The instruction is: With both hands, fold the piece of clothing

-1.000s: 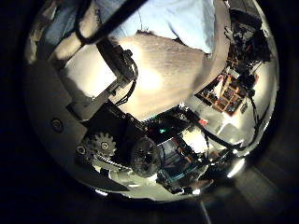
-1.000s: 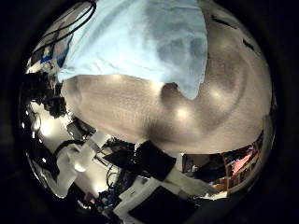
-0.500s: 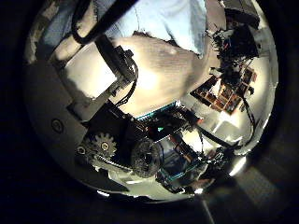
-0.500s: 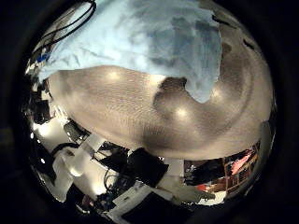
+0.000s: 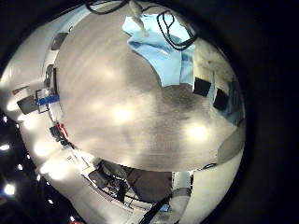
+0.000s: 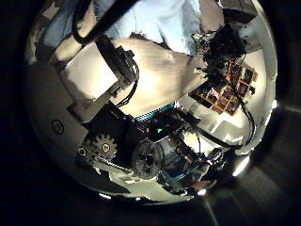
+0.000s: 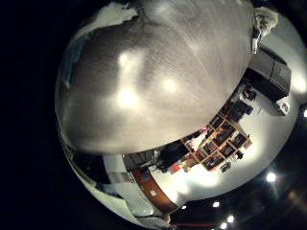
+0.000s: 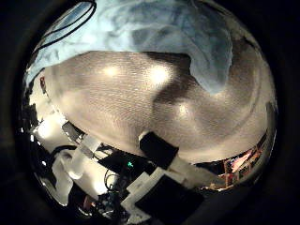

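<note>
Clothing (image 8: 141,33), one pale blue piece, lies on the grey-brown table (image 8: 141,103). No outside view given, so the layout is read from the palm views only. In the right thumb side palm view the cloth fills the table's far part, with one rounded lobe hanging toward the middle of the table and a dark crease band across it. Looks rumpled, maybe partly doubled over, cannot tell for sure. No neat folded stack visible, so I judge the fold as early or mid-way, most of it left to do.

Left little finger side palm view shows the same cloth (image 5: 161,51) small and at the table's far edge, with a dark cable lying over it. A wide bare stretch of table (image 5: 131,121) lies beside the cloth.

Right little finger side palm view shows almost all bare table (image 7: 144,77), with only a sliver of cloth (image 7: 96,21) at the rim.

Left thumb side palm view: the left hand (image 6: 141,151) shows its own geared and black parts, plus a white block. Cloth (image 6: 174,17) is at the black-tipped fingers, showing between and beside them. Whether the left fingers are apart or curled I cannot tell; they hold nothing visible. The right hand (image 8: 112,178) shows white and black parts only, fingers' state cannot tell, no cloth in them.

Room for moving: plenty of open table on the near side of the cloth. Table edge and room clutter sit beyond it, well apart from the cloth. The near cloth hem is free to reach.
</note>
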### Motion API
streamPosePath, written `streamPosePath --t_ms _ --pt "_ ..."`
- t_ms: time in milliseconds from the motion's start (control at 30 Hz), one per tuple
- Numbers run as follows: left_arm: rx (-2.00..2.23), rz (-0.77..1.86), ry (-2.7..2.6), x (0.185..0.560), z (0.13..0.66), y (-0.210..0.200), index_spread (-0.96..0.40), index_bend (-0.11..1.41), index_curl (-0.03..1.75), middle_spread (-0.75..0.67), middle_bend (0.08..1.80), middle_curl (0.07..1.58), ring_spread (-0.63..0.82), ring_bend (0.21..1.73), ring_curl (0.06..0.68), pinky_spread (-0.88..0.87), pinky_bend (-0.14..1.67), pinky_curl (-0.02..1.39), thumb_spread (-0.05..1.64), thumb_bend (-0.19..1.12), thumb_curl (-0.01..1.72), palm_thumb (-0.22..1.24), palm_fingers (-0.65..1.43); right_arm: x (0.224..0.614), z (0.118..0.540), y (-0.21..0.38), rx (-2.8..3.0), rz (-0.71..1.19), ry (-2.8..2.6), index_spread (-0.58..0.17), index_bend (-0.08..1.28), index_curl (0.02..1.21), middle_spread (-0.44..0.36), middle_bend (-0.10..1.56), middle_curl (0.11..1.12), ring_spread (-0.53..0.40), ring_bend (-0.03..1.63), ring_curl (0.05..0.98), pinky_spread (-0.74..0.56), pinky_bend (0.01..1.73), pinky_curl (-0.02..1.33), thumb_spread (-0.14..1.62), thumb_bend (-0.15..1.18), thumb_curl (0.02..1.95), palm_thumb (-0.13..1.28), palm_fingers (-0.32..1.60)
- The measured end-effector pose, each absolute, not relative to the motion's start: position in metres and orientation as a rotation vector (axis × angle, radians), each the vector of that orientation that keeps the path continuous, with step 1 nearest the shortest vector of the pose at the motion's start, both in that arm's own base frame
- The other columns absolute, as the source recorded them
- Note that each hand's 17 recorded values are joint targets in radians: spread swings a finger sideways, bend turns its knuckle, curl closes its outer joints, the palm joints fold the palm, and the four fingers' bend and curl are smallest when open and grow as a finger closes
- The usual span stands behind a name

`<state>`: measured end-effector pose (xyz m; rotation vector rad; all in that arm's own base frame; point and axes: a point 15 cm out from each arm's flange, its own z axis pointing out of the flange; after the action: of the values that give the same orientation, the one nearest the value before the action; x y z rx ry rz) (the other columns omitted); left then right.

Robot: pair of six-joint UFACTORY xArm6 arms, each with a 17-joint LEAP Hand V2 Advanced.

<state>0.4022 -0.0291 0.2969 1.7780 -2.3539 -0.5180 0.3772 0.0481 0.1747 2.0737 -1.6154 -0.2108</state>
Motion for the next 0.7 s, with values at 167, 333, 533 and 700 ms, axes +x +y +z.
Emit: streamPosePath --t_ms 167,333,533,700 --pt "1.769 -0.506 -2.36 0.402 0.305 -0.03 -0.71 0.28 1.45 -0.56 0.99 0.95 -0.48 1.26 0.5 -0.69 0.9 0.65 1.06 -0.01 0.63 0.85 1.09 0.382 0.174 0.052 2.092 -0.194 -1.618 -0.302 0.18 0.31 -0.202 0.56 0.47 -0.293 1.05 0.353 -0.35 1.01 0.14 1.07 -0.01 0.34 0.48 0.73" --pt "1.768 -0.499 -2.363 0.401 0.312 -0.031 -0.7 0.27 1.46 -0.57 0.98 0.95 -0.48 1.26 0.501 -0.69 0.89 0.65 1.06 -0.01 0.63 0.85 1.09 0.384 0.176 0.053 2.1 -0.183 -1.615 -0.399 0.31 0.39 -0.249 0.72 0.56 -0.297 1.09 0.405 -0.48 1.08 0.19 1.08 -0.01 0.36 0.57 1.12" --pt "1.767 -0.475 -2.367 0.398 0.32 -0.032 -0.69 0.26 1.48 -0.57 0.98 0.96 -0.48 1.26 0.501 -0.69 0.89 0.66 1.06 -0.01 0.63 0.85 1.1 0.386 0.182 0.046 2.097 -0.143 -1.584 -0.404 0.71 0.59 -0.218 0.95 0.67 -0.254 1.15 0.472 -0.39 1.2 0.29 1.09 0.02 0.4 0.71 1.35" --pt "1.728 -0.465 -2.366 0.392 0.322 -0.034 -0.68 0.26 1.48 -0.57 0.98 0.96 -0.48 1.26 0.501 -0.7 0.89 0.66 1.06 -0.01 0.63 0.85 1.1 0.388 0.191 0.048 2.119 -0.124 -1.581 -0.362 0.91 0.7 -0.187 1.12 0.74 -0.23 1.26 0.535 -0.31 1.32 0.37 1.1 0.07 0.46 0.89 1.26"
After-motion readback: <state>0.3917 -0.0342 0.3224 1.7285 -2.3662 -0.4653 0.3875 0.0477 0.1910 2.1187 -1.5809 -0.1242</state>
